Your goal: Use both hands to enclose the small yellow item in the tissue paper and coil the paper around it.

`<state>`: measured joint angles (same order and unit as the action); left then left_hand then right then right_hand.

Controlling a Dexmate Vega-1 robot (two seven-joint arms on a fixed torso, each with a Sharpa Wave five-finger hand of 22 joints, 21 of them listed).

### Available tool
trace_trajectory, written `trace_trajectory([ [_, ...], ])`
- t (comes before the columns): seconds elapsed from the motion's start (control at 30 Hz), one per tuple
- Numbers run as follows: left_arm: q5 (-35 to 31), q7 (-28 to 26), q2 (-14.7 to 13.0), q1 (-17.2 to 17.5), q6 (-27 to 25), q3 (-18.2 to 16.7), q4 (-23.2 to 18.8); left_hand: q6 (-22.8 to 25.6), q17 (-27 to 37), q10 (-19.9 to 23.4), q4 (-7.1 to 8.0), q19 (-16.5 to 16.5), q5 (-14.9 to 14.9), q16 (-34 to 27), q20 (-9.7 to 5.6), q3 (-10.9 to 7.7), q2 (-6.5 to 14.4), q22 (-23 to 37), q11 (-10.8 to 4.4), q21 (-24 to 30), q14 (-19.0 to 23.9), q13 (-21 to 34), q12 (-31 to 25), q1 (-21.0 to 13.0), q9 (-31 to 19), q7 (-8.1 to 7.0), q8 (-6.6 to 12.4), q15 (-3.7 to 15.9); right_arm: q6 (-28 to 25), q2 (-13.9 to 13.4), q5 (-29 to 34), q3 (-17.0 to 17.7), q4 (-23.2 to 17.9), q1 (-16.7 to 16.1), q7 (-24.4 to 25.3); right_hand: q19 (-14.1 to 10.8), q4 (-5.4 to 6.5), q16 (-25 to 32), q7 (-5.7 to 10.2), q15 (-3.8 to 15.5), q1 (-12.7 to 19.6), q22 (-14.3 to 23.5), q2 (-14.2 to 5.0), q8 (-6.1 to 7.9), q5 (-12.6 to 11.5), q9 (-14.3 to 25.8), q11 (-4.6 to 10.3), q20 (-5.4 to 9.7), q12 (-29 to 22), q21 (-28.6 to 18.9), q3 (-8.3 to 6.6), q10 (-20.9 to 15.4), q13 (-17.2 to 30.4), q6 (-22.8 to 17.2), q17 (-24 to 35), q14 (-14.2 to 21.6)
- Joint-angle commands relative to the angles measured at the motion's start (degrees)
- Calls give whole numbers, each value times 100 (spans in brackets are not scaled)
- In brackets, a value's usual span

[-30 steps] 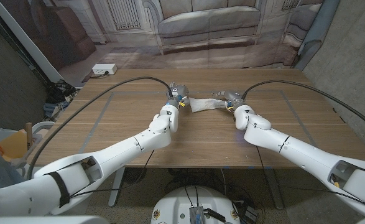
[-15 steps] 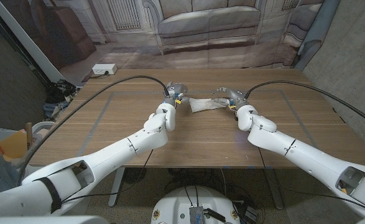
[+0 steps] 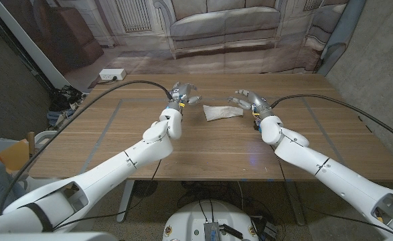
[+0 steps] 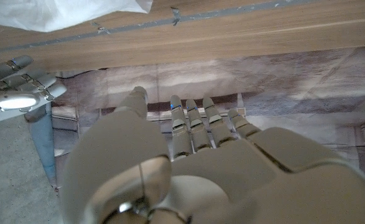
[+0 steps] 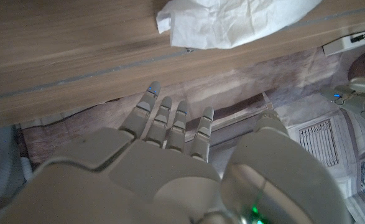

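The left hand point(image 3: 181, 92) is seen raised near the far part of the wooden tabletop point(image 3: 116, 140), its fingers spread apart and nothing held in them; in the left wrist view the same hand point(image 4: 188, 168) is shown from behind with fingers point(image 4: 194, 127) extended and separated, clear of the wood. The right hand point(image 3: 248, 100) is likewise held open on the other side, fingers fanned and touching nothing, and in the right wrist view its back point(image 5: 163, 168) is seen with the fingertips point(image 5: 170, 118) reaching toward the tabletop edge without contact. Between the two hands, apart from both, the tissue paper point(image 3: 221, 112) is laid on the tabletop as a crumpled white bundle; it is also seen in the right wrist view point(image 5: 232, 22) and at the corner of the left wrist view point(image 4: 76, 11). The small yellow item cannot be made out; whether it is inside the paper cannot be told. Faint taped lines point(image 3: 109, 120) are marked on the wood. Black cables point(image 3: 126, 88) are run along both arms. Beyond the tabletop, a backdrop printed with a sofa point(image 3: 223, 23) is hung, and a white power strip point(image 3: 112, 75) is lying on the tabletop's far left corner.
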<state>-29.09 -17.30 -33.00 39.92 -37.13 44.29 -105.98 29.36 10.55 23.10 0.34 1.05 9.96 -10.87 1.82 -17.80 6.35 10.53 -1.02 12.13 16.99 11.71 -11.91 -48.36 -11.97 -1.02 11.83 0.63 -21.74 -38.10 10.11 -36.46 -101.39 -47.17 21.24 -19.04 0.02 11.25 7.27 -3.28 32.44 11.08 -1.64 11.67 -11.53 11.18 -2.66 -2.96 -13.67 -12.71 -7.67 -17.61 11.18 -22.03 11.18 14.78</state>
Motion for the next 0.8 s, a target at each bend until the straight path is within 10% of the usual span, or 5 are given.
trace_trajectory([
  [0.03, 947, -230, -279, 591, 452, -945, -637, -45, 19, 6, 71, -56, 0, -28, -44, 12, 19, 32, 14, 63, -10, 6, -10, 114, -15, -16, -26, 14, 1493, 25, -495, 505, 206, -445, 468, 16, 33, -13, -65, 69, -89, 8, 18, -5, 17, 6, 12, 69, -38, 32, 29, -89, 7, -3, 2, 3],
  [0.4, 3298, 242, -516, 1202, 2236, -2253, -173, -228, 20, -194, 340, -173, 17, 40, -92, 230, -66, 35, -27, 93, -252, -2, 58, 593, 5, -28, -77, 32, 2488, 130, -1348, 1010, 265, -819, 296, -49, 67, 22, -117, 179, -214, 2, 7, 10, -7, 5, 79, 217, -100, 13, 64, -298, -4, -64, -16, 141],
  [0.8, 4843, 785, -720, 1623, 3385, -2805, 364, -810, 24, -492, 616, 26, 64, 47, -25, 555, -284, 40, 80, 8, -531, -4, 96, 1180, 24, 31, -170, -18, 3604, 383, -2670, 1289, 800, -964, -607, -65, 66, 7, -159, 218, -253, -2, 1, -38, -20, 3, 35, 244, -146, 16, 72, -462, -11, 43, -27, 157],
])
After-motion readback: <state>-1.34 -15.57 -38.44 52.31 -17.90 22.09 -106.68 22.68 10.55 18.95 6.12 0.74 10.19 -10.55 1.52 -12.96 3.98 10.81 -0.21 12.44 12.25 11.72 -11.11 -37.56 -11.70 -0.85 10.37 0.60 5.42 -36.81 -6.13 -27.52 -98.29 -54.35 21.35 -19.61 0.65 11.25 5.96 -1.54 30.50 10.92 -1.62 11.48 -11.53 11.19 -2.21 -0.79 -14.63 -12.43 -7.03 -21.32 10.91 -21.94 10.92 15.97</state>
